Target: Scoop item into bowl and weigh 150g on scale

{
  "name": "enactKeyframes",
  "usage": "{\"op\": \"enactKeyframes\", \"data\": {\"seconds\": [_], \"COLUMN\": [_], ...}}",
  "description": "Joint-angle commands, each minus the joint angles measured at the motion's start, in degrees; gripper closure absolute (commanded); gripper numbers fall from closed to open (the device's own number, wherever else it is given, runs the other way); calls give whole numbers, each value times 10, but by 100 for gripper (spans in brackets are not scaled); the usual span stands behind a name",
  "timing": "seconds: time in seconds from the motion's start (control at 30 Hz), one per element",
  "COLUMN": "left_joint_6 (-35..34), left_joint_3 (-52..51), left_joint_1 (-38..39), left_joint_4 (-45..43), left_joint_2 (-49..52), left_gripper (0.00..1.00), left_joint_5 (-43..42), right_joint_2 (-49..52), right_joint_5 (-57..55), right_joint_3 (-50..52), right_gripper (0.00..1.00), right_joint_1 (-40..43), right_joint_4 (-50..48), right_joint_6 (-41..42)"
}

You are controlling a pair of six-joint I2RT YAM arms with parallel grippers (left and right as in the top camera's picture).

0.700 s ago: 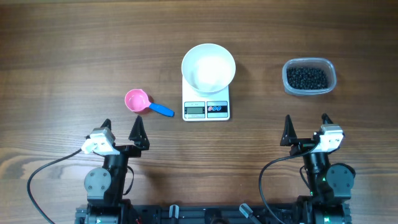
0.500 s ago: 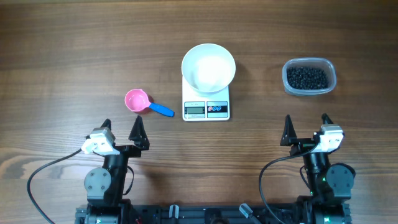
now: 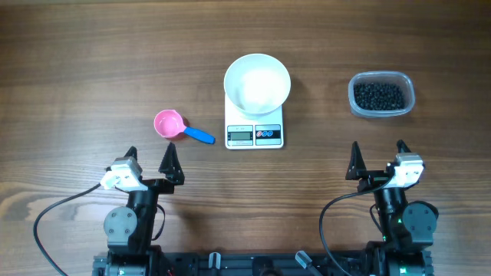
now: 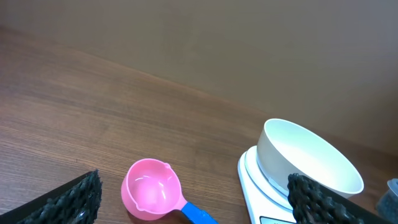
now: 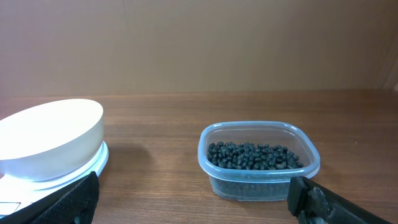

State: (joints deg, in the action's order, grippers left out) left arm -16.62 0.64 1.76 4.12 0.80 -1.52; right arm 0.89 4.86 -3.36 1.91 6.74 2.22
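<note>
The white bowl point(image 3: 257, 82) sits on the small white scale point(image 3: 254, 135) at the table's middle; both also show in the left wrist view as bowl point(image 4: 308, 163) and scale point(image 4: 252, 186). The item, black pellets point(image 3: 377, 96), fills a clear tub point(image 3: 381, 112) at the right; the right wrist view shows the pellets point(image 5: 254, 155) ahead. A pink scoop point(image 3: 169, 123) with a blue handle lies left of the scale. My left gripper point(image 3: 150, 159) stands open near the front, in front of the scoop point(image 4: 152, 188). My right gripper point(image 3: 377, 156) stands open, nearer than the tub, empty.
The bowl point(image 5: 53, 138) on the scale shows at the left of the right wrist view. Bare wooden table point(image 3: 92, 69) lies around all the objects. Both arm bases and cables stand at the front edge.
</note>
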Motion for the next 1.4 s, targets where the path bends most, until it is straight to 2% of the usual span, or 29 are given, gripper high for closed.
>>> {"op": "enactKeyframes", "data": {"seconds": [0.0,1.13,1.23,1.37], "left_joint_6": [10,10,10,10], "left_joint_3": [-3,-3,-3,-3], "left_joint_1": [0,0,0,0], "left_joint_4": [2,-2,-22,-107], "left_joint_2": [-4,-4,-4,-4], "left_gripper": [0,0,0,0], "left_joint_5": [5,7,8,8], "right_joint_2": [-3,-3,-3,-3], "right_joint_5": [0,0,0,0], "right_joint_3": [1,1,1,1], "right_gripper": [0,0,0,0], "right_joint_1": [-1,-1,-1,-1], "right_joint_4": [-2,-2,-2,-2], "right_joint_6": [-7,-7,-7,-7]}}
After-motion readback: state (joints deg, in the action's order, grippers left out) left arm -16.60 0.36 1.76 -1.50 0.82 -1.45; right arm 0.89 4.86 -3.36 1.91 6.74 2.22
